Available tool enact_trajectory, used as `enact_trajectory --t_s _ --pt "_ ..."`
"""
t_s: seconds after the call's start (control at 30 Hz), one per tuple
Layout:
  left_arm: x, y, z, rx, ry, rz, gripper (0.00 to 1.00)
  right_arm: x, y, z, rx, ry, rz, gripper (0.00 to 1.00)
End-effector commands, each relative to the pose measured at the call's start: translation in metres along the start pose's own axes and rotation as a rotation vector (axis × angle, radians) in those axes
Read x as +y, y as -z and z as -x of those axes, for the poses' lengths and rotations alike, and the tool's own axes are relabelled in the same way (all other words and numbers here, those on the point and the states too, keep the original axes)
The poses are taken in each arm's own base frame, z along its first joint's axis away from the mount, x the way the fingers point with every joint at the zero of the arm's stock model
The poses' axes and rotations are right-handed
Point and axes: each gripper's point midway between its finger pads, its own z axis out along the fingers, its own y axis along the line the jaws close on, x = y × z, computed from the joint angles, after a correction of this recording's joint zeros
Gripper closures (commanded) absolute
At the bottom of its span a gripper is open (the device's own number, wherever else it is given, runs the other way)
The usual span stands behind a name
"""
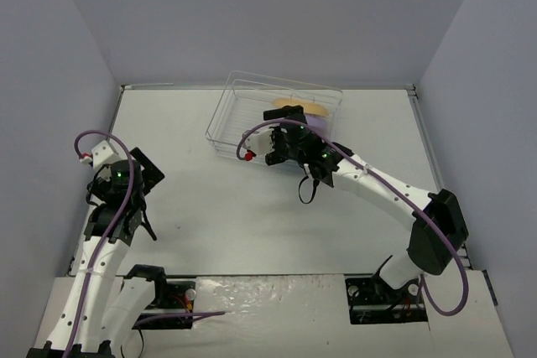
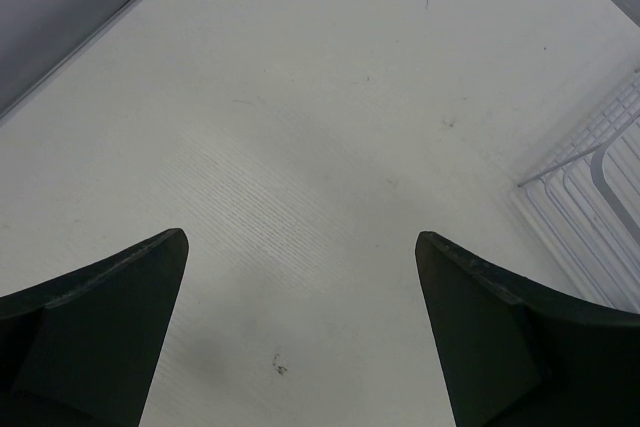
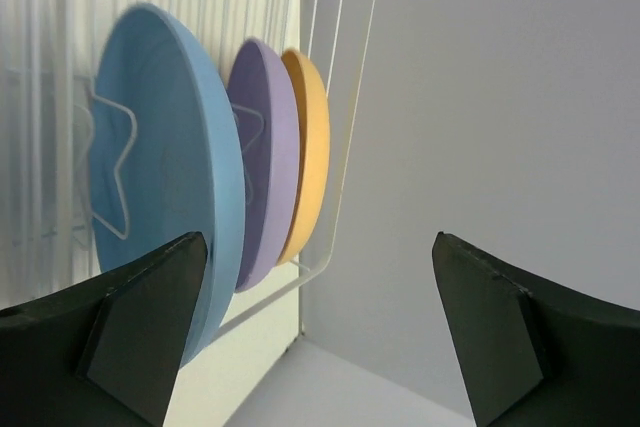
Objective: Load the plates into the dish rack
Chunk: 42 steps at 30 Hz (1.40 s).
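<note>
**A:** From the top camera, how did the dish rack [image 1: 228, 119] lie?

**B:** It sat at the far side of the desk [image 1: 252, 224], near the back wall. Its long axis ran about left to right, a little turned. It was a basket of thin silvery wire. The right arm reached over its right part, and the yellow-orange plate [image 1: 315, 109] showed there on edge, as a thin strip going left to right. A bit of the lavender plate [image 1: 322, 126] showed just beside it. The left arm stayed well apart, at the left of the desk.

**A:** And the left wrist camera?

**B:** The left jaws were wide apart, with nothing between them, over the bare white desk [image 2: 300, 97]. Only a corner of the rack [image 2: 600, 162] showed at the right edge.

**A:** The right wrist camera?

**B:** The right jaws were also apart and gripped nothing. All three plates stood upright in the rack [image 3: 345, 97], faces parallel: the light blue plate [image 3: 170, 177] nearest, then the lavender plate [image 3: 272, 177], then the yellow-orange plate [image 3: 315, 147] just beside the end wires. They were plain, round and shallow.
</note>
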Motion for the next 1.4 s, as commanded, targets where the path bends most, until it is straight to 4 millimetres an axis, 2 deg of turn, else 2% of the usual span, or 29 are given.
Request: enact_trajectory --t_s 0.0,0.1,0.2,0.3,0.43,0.53,0.6,0.67,0.73,0.8,0.83,0.87,0.93,0.97,1.07,1.2,1.37 --pt "-0.012 0.005 0.025 -0.060 0.023 -0.037 0.03 -0.052 0.046 0.046 -0.223 -0.078 -0.077 0.03" --pt "-0.014 0.006 0.025 -0.058 0.024 -0.051 0.03 -0.051 0.063 0.058 -0.307 -0.094 -0.024 0.00" --pt "-0.019 0.006 0.026 -0.056 0.028 -0.073 0.03 -0.060 0.090 0.074 -0.438 -0.157 -0.044 0.00" --pt "-0.025 0.007 0.026 -0.048 0.023 -0.102 0.03 -0.081 0.109 0.082 -0.527 -0.306 -0.151 0.00" --pt "-0.028 0.008 0.028 -0.045 0.016 -0.118 0.03 -0.103 0.122 0.069 -0.529 -0.532 -0.264 0.00" --pt "-0.031 0.008 0.027 -0.040 0.013 -0.135 0.03 -0.113 0.118 0.042 -0.427 -0.763 -0.358 0.00" --pt "-0.033 0.008 0.025 -0.037 0.013 -0.147 0.03 -0.116 0.113 0.008 -0.293 -0.947 -0.464 0.00" --pt "-0.036 0.007 0.024 -0.031 0.011 -0.159 0.03 -0.114 0.113 -0.042 -0.112 -1.123 -0.609 0.00" --pt "-0.038 0.006 0.022 -0.026 0.005 -0.169 0.03 -0.106 0.112 -0.081 -0.017 -1.330 -0.711 0.00" --pt "-0.038 0.005 0.020 -0.020 -0.003 -0.170 0.03 -0.089 0.109 -0.120 0.039 -1.528 -0.767 0.00" --pt "-0.038 0.004 0.019 -0.019 -0.004 -0.170 0.03 -0.081 0.109 -0.142 0.092 -1.543 -0.798 0.00" --pt "-0.038 0.003 0.018 -0.016 -0.009 -0.170 0.03 -0.064 0.112 -0.167 0.145 -1.677 -0.857 0.00" --pt "-0.038 0.001 0.016 -0.010 -0.016 -0.168 0.03 -0.044 0.115 -0.190 0.196 -1.787 -0.912 0.00" --pt "-0.037 0.000 0.015 -0.007 -0.023 -0.165 0.03 -0.023 0.119 -0.210 0.246 -1.857 -0.954 0.00" --pt "-0.037 -0.001 0.012 -0.004 -0.029 -0.162 0.03 0.019 0.124 -0.225 0.345 -1.885 -0.965 0.00" --pt "-0.036 -0.003 0.008 -0.003 -0.027 -0.166 0.03 0.060 0.145 -0.243 0.463 -1.902 -1.087 0.00" --pt "-0.037 -0.004 0.006 -0.004 -0.033 -0.173 0.03 0.079 0.164 -0.250 0.461 -1.893 -1.170 0.00"
